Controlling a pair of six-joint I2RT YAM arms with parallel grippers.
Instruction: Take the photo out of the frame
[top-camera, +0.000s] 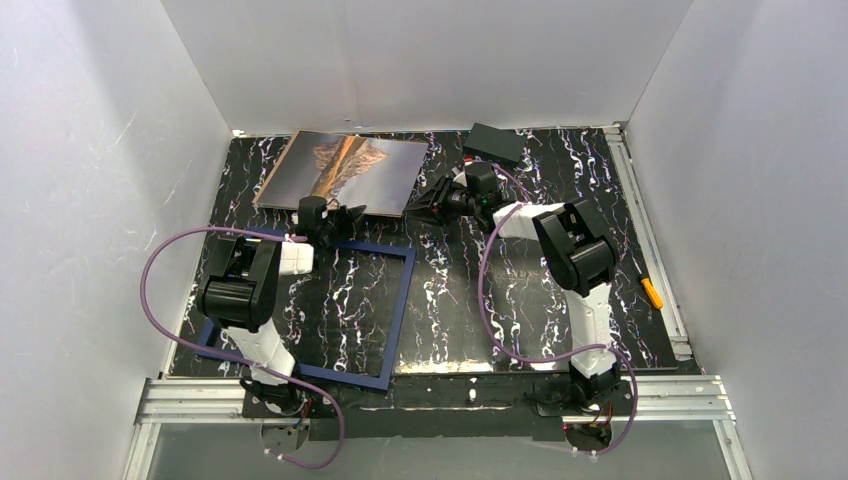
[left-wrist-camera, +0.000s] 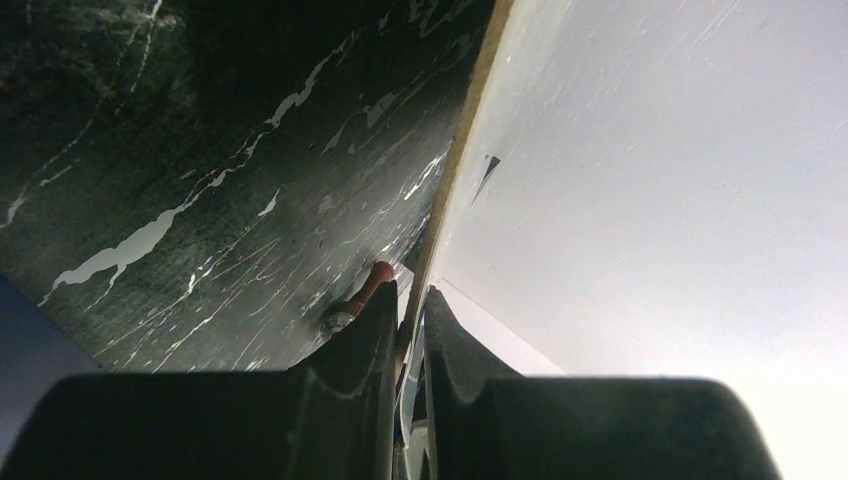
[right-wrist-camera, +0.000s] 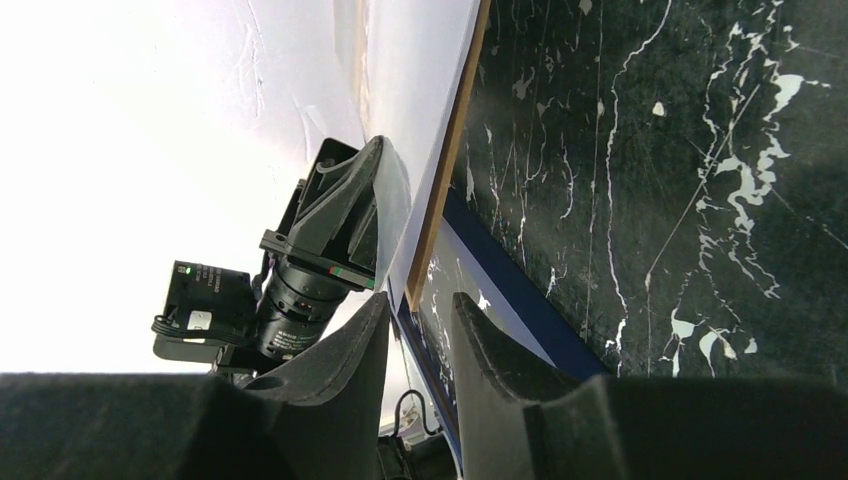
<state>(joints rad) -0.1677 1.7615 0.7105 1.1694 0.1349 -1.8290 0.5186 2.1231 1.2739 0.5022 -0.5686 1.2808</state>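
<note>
The photo is already out of the frame. It sits tilted over the far left of the tabletop, picture side up with its near edge raised. The left hand is pinched tight on that thin near edge. The right hand stands at the print's right corner with a narrow gap between its fingers. The corner sits at the mouth of that gap, and I'd say it is not clamped.

The frame lies flat nearer the arms, just beside the raised edge. To my eye, what's left is laying the print down clear of it. Lower it level and slowly, because a board held by one pinch could pivot or slip. Mind the black block just behind the right hand.
</note>
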